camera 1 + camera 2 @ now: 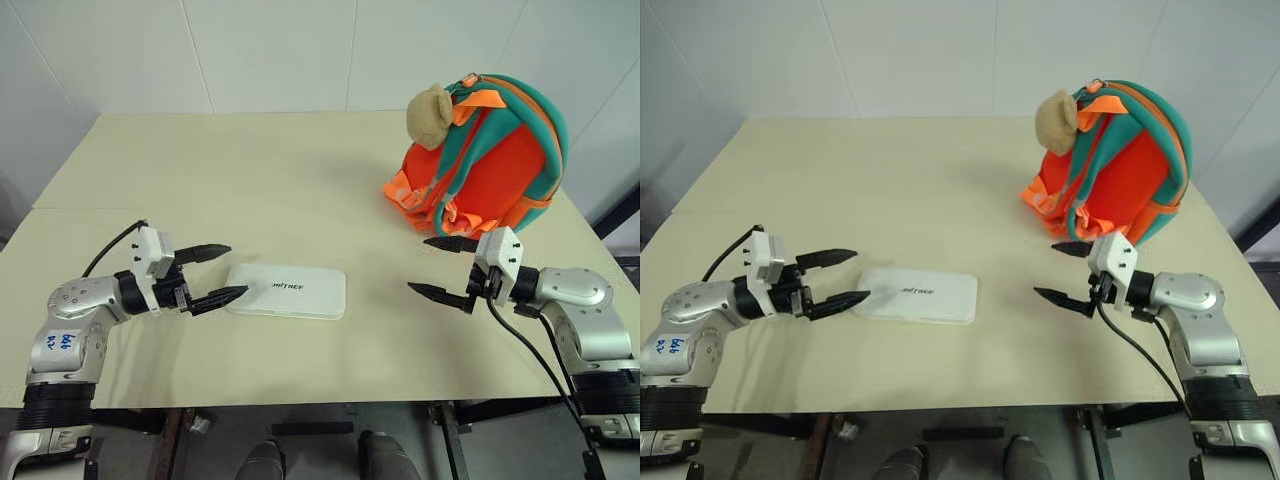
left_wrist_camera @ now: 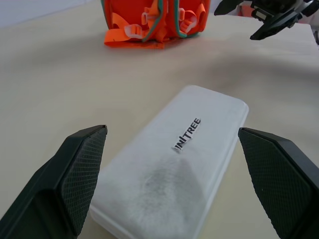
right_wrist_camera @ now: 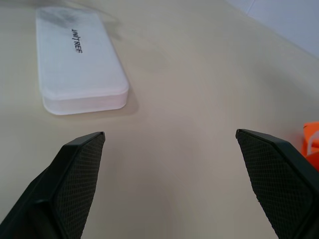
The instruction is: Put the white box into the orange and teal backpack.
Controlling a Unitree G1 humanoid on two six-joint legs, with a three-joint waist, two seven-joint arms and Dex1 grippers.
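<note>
The step in hand looks to be the pick-up of the flat, rounded-corner white box (image 1: 287,290) with the dark lettering on its face, and to do it well the left pincer (image 1: 218,273) should settle its two black fingers over the box's short end, one on each long side, before closing. The box is low and smooth, so I'd judge a grip well down on the side walls is needed, not on the rounded top edge, where it could slip free.

The left pincer is spread wide, gripping nothing, and it hovers at the box's near end with one fingertip just beside the corner; whether it touches I cannot tell. In the left wrist view the box (image 2: 174,172) lies between the fingers (image 2: 82,177), running away from them.

The right pincer (image 1: 442,268) is likewise spread and empty, well apart from the box's other end, over bare pale worktop (image 1: 250,180).

The bright orange fabric backpack with teal trim (image 1: 485,155) stands upright at the far right of the worktop, just behind the right pincer, a tan plush bear (image 1: 431,115) hanging at its top.
</note>
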